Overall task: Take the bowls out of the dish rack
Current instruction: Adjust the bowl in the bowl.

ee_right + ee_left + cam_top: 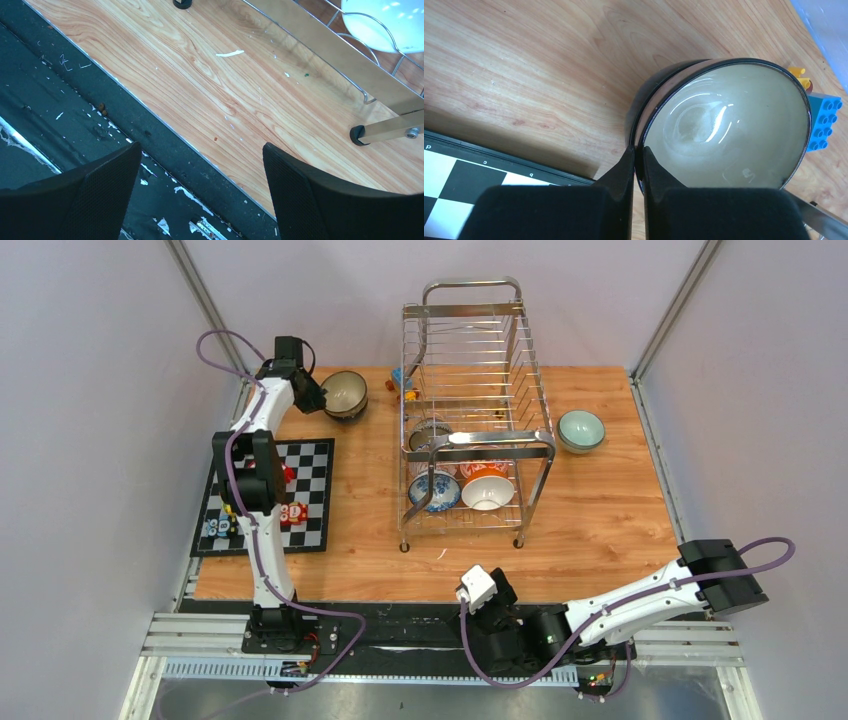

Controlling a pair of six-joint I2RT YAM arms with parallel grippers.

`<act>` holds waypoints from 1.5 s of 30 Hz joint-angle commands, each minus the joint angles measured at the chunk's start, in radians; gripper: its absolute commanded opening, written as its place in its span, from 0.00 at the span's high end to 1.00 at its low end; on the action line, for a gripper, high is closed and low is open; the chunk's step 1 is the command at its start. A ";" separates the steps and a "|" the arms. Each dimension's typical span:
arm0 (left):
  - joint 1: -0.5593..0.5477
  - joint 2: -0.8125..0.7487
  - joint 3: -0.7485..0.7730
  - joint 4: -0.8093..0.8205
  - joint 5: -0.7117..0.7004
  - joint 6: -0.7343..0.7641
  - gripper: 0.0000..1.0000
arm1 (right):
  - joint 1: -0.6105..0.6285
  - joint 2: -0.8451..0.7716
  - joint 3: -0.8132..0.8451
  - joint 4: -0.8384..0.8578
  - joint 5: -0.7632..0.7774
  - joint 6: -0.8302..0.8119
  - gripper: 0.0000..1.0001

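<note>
My left gripper (320, 395) is shut on the rim of a dark bowl with a pale grey-green inside (346, 393), at the far left of the table, left of the dish rack (520, 370). In the left wrist view the fingertips (638, 155) pinch the bowl's rim (724, 130), one finger inside and one outside. The bowl looks tilted, low over the wood. A blue-white bowl (433, 490), an orange-white bowl (487, 486) and another bowl (430, 433) sit in the rack's lower tier. A mint green bowl (581, 430) stands right of the rack. My right gripper (503, 592) is open and empty over the table's near edge.
A chequered board (310, 500) with small toy blocks lies at the left, and its edge shows in the left wrist view (454, 170). Coloured blocks (824, 122) lie just beyond the held bowl. The right wrist view shows the rack's foot (356, 135) and a white bowl (385, 25) behind its rail.
</note>
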 commanded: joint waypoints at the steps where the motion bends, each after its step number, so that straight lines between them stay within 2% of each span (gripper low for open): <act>1: -0.005 -0.052 0.057 -0.017 0.012 0.013 1.00 | -0.011 0.013 0.000 -0.016 0.020 0.014 0.06; 11: -0.005 -0.069 0.107 -0.082 -0.053 0.054 1.00 | -0.010 0.019 0.003 -0.016 0.018 0.011 0.06; 26: -0.003 -0.044 0.076 -0.053 0.044 0.010 1.00 | -0.010 0.014 0.003 -0.015 0.021 0.006 0.06; 45: 0.002 -0.038 0.030 -0.024 0.060 0.019 1.00 | -0.011 0.022 0.008 -0.016 0.019 0.006 0.06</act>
